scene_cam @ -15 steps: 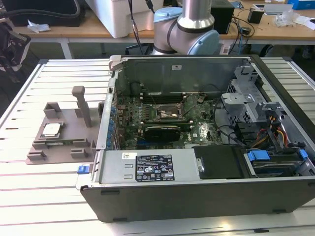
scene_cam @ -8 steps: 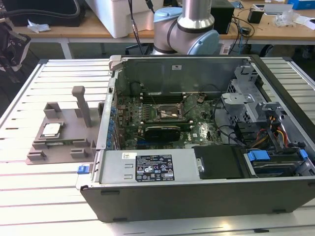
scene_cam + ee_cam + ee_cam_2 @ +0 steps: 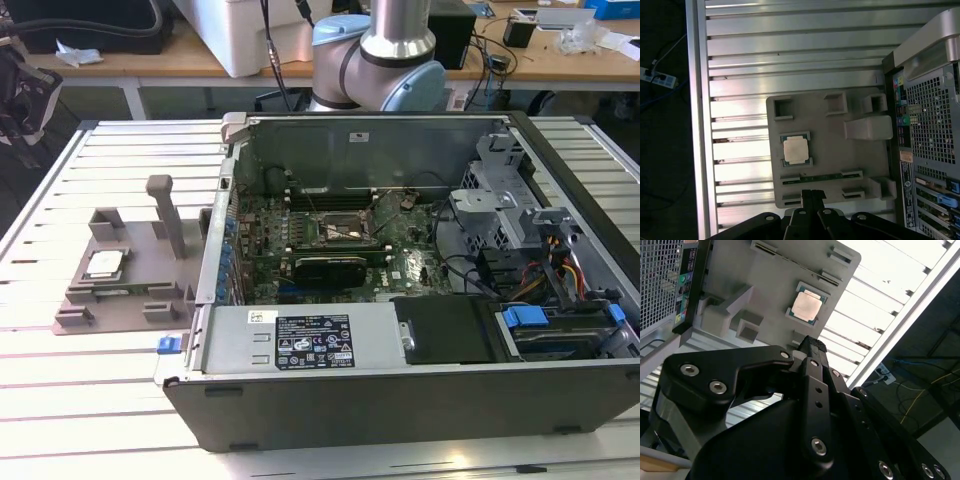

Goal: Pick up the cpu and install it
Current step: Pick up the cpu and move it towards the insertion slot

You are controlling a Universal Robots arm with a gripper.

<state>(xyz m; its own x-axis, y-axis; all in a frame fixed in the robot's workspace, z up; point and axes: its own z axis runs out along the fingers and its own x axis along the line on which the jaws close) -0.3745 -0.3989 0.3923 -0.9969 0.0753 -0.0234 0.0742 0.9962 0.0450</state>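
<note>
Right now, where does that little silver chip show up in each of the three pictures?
Exterior view: the cpu lies on the grey holder, to the exterior view's left of the computer case.
First wrist view: the cpu sits in the grey holder's square seat.
Second wrist view: the cpu, same seat.
Shared landmark: the holder's upright post.

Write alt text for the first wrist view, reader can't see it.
The cpu sits in a recess of a grey fixture tray that lies on a slatted metal table, next to the perforated side of a computer case. The black end effector hangs near the tray's edge, apart from the cpu.
</note>
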